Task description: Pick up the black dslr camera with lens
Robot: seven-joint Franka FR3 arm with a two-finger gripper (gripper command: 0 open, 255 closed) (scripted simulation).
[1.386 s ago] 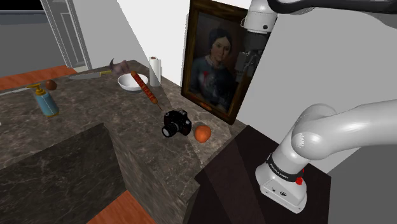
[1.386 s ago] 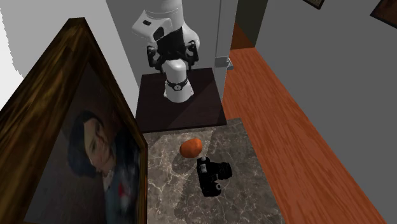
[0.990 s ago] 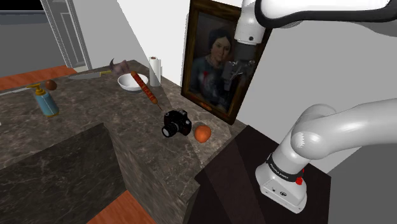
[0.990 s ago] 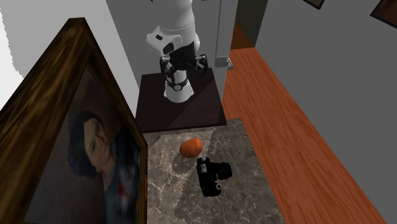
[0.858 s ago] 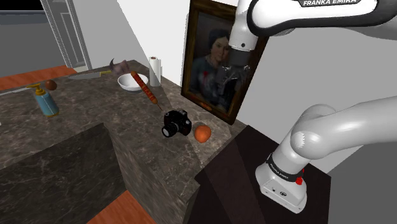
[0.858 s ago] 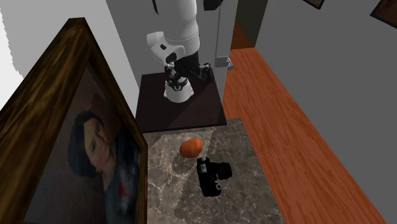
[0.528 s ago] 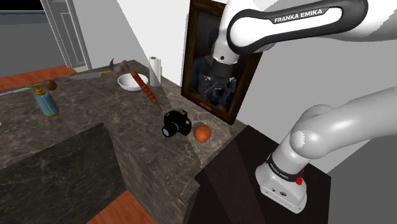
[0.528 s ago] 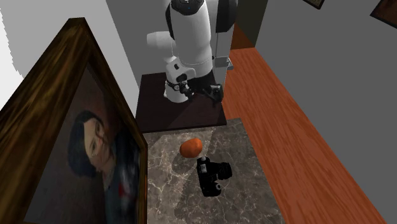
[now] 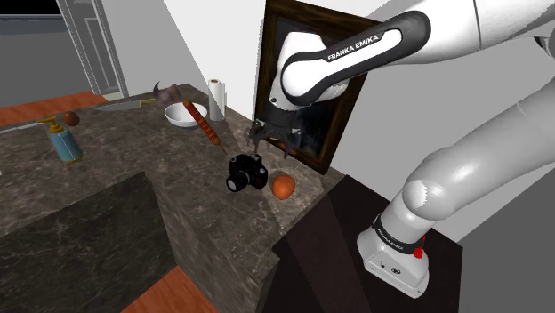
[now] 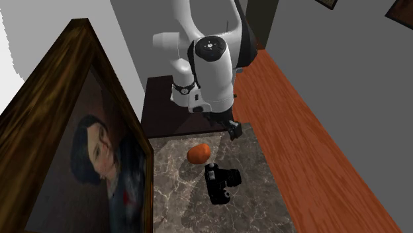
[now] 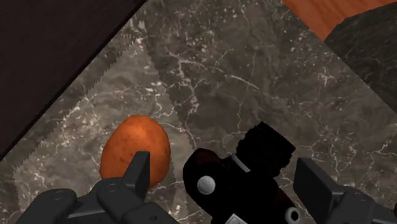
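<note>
The gripper (image 11: pixel 222 164) hangs above the counter with its 2 fingers spread wide. In the wrist view they stand on either side of the black camera (image 11: pixel 235 184) without touching it.

The camera sits on the dark marble counter (image 11: pixel 222 63) with its lens pointing toward the wooden floor's side. An orange-brown round thing (image 11: pixel 133 149) lies just beside it, between it and the counter's edge at the dark stand (image 10: pixel 159 106).

In the second exterior view the framed portrait (image 10: pixel 86 165) leans close along the camera's (image 10: pixel 221 183) left. Bare marble runs to the right-hand edge above the wooden floor (image 10: pixel 311 132).

Farther along in the shoulder view are a long red-brown skewer, a white bowl (image 9: pixel 185 114) and a paper roll (image 9: pixel 216 100).
</note>
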